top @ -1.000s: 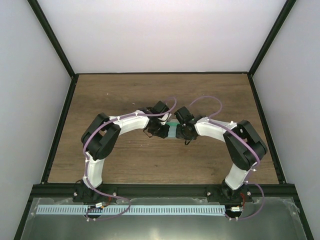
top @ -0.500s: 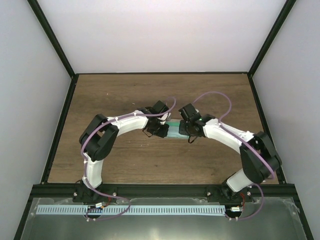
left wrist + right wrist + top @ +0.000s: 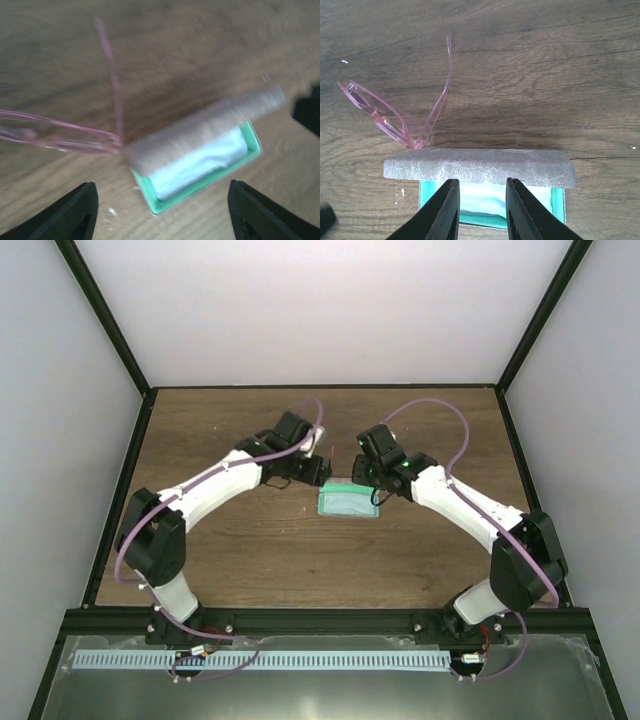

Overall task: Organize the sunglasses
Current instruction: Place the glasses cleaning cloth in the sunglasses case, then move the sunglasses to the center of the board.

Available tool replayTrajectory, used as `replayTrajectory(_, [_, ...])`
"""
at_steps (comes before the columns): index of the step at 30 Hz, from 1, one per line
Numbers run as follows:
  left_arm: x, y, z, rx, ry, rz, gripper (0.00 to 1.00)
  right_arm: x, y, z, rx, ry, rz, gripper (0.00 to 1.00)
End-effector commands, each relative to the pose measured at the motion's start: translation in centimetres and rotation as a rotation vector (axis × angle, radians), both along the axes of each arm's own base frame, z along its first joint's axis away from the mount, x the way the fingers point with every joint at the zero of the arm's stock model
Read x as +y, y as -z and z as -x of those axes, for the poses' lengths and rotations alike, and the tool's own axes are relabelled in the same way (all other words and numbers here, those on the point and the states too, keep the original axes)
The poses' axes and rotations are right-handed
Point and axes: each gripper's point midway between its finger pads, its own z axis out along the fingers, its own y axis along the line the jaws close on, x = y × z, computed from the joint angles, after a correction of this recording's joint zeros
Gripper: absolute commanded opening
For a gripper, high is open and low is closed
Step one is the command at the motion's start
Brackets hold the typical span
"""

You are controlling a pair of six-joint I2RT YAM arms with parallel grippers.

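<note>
Pink and thin-framed, the sunglasses (image 3: 395, 122) are lying on the wooden surface (image 3: 545, 75), outside the case (image 3: 349, 500) and just beside its left end as your right wrist camera is showing it. One temple is sticking out straight, away from the case, while the lenses are angling off to the side. The hinge corner is reaching the lid's edge; whether it is touching, you cannot tell.

The frosted grey lid (image 3: 480, 167) is standing raised along the far side of the teal base (image 3: 200, 189), so the base is lying uncovered, and a light blue cloth (image 3: 200, 160) is sitting inside it.

Your left jaws are hanging over the near side of the case, spread wide: the two black fingers (image 3: 70, 215) are showing at opposite bottom corners of the left wrist view with nothing between them. That view is blurring.

Your right jaws are hovering just at the lid, parted only a little. The gap between their fingers (image 3: 442, 210) is showing the cloth and base below, and nothing is being pinched.

From above, both arms are reaching inward, their wrists flanking the far edge of the case.
</note>
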Motion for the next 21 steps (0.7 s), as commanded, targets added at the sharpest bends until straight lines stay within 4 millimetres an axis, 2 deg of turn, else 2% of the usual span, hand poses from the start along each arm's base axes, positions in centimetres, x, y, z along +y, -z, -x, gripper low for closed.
replayTrajectory(1, [4.3,-0.2,-4.6,-0.040,-0.068,-0.084,0.77,0.4,-1.2,-1.2,-0.026,0.005,-0.014,0.27])
replayTrajectory(3, [5.6,1.2,-6.4,-0.017,-0.079,-0.111,0.80,0.3,-1.0,-1.1,-0.018,0.006,-0.012,0.26])
replayTrajectory(5, [6.0,3.1,-7.8,0.046,-0.091,-0.055,0.80,0.4,-0.6,-0.9,-0.008,0.004,-0.020,0.26])
replayTrajectory(7, [6.7,4.6,-9.1,0.042,-0.127,-0.085,0.76,0.5,-0.1,-0.5,0.008,0.003,-0.032,0.26])
replayTrajectory(13, [7.1,7.1,-11.9,0.064,-0.210,-0.130,0.65,0.0,1.0,0.8,0.038,-0.012,-0.030,0.26])
replayTrajectory(16, [7.4,8.5,-12.4,0.114,-0.249,-0.156,0.64,-0.5,1.4,1.3,0.048,-0.010,-0.013,0.26])
replayTrajectory(21, [8.6,10.1,-11.6,0.160,-0.310,-0.208,0.63,-1.1,1.7,1.8,0.051,-0.005,0.002,0.27])
